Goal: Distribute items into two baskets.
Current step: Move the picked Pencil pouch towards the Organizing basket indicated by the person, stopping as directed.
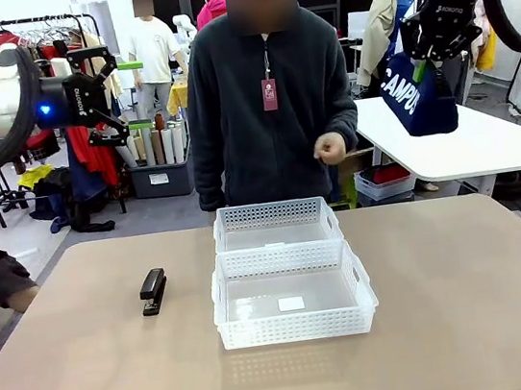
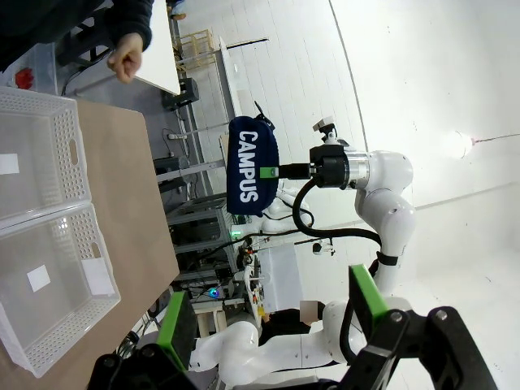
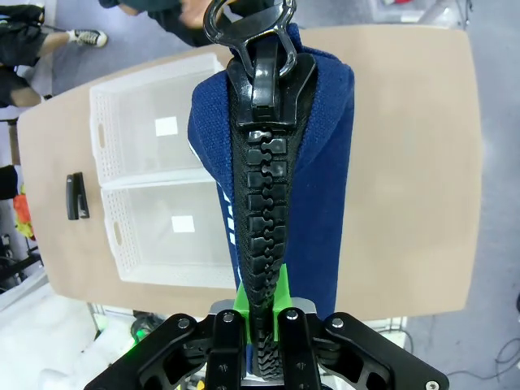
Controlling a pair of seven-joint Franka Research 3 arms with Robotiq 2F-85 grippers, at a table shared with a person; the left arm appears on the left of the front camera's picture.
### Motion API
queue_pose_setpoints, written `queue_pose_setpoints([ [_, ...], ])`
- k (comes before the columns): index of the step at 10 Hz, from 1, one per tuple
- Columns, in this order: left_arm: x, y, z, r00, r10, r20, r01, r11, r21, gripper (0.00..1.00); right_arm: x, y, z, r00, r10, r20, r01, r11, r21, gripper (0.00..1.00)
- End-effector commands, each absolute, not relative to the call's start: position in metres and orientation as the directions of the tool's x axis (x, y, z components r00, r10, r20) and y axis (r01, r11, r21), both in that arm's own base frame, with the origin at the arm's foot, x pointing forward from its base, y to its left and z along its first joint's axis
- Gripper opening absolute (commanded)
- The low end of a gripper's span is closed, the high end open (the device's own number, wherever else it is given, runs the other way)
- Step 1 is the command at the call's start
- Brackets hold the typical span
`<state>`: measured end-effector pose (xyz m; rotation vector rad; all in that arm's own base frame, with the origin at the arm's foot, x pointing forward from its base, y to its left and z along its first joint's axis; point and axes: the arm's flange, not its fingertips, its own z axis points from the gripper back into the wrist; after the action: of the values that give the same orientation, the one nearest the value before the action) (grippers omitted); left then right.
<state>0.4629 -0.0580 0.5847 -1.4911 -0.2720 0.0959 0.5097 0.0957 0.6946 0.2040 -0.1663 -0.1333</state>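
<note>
The right gripper [image 1: 424, 60] is closed tight on the zip end of the navy CAMPUS pouch [image 1: 420, 97], which hangs free high in the air, at about 2 o'clock from the near basket [image 1: 297, 327] and the far basket [image 1: 273, 214], well apart from both; the step in hand seems to be carrying it over one of them, so I would centre it above the chosen basket, lower it until its bottom end is inside the walls, and only then release, because a limp hanging thing can swing and catch a rim; the left gripper [image 1: 127, 95] stands fully open and empty, at 10 o'clock; the black stapler [image 1: 153, 292], small, hard and smooth, lies on the table [image 1: 470, 301] at 9 o'clock of the near basket, near but apart; the pouch is woven fabric with a chunky black plastic zip [image 3: 262, 187]; the baskets are stiff translucent white plastic, rectangular, lattice-sided, seemingly touching each other.
</note>
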Motion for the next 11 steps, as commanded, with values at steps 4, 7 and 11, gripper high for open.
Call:
queue_pose_setpoints([
  [4,0.4623,-0.0578,0.5867,0.967,0.228,0.117,0.102,0.077,-0.992,1.00,0.5062,0.0950,0.6942,0.977,-0.150,0.154,0.116,0.971,0.211,0.00],
  [7,0.4623,-0.0578,0.5867,0.967,0.228,0.117,0.102,0.077,-0.992,1.00,0.5062,0.0950,0.6942,0.977,-0.150,0.154,0.116,0.971,0.211,0.00],
  [11,0.4623,-0.0578,0.5867,0.967,0.228,0.117,0.102,0.077,-0.992,1.00,0.5062,0.0950,0.6942,0.977,-0.150,0.154,0.116,0.971,0.211,0.00],
])
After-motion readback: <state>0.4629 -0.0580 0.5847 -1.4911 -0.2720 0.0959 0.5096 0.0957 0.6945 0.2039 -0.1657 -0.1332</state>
